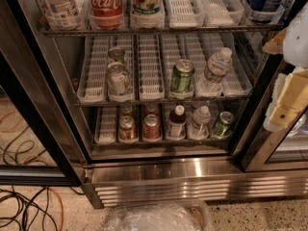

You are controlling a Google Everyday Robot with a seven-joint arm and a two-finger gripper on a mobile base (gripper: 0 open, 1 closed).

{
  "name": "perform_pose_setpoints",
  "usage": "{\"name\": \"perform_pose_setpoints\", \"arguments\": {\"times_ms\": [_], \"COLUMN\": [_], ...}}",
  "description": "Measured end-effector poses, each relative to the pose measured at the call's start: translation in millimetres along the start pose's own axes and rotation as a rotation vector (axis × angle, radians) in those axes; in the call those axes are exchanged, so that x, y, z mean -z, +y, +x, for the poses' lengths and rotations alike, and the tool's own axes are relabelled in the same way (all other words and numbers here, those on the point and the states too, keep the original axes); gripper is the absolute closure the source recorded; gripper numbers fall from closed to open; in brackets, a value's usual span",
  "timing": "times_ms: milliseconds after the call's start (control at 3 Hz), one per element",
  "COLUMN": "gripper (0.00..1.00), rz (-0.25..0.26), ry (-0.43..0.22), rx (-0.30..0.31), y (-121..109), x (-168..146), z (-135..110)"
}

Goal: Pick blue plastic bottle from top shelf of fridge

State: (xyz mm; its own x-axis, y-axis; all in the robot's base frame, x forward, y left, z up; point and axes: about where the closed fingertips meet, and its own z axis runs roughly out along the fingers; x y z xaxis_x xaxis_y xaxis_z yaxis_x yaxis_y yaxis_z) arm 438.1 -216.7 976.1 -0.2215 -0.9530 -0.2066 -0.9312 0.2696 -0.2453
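Nearest me, the gripper hangs at the right edge, open, though I cannot tell how far, and holding nothing. Deeper in the fridge, the blue plastic bottle stands rightmost in view on the top shelf, just beside an empty lane. It sits at the lane front, I judge for easy reach, and its cap is cut off.

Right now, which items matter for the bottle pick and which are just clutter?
Job: blue plastic bottle at far right of the top shelf; fridge; claw at right edge.
Clutter: Coca-Cola bottle, green can, floor cables, crumpled clear plastic.
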Motion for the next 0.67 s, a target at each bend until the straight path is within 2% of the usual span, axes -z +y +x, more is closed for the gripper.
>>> {"name": "perform_pose_setpoints", "arguments": {"times_ms": [333,667], "gripper": [0.00,0.00], "rz": [0.004,-0.003], "ry": [-0.009,-0.100], "rx": [-0.001,-0.012], "y": [-0.1,2.5], "x": [0.9,2.5], "z": [-1.7,-6.1]}}
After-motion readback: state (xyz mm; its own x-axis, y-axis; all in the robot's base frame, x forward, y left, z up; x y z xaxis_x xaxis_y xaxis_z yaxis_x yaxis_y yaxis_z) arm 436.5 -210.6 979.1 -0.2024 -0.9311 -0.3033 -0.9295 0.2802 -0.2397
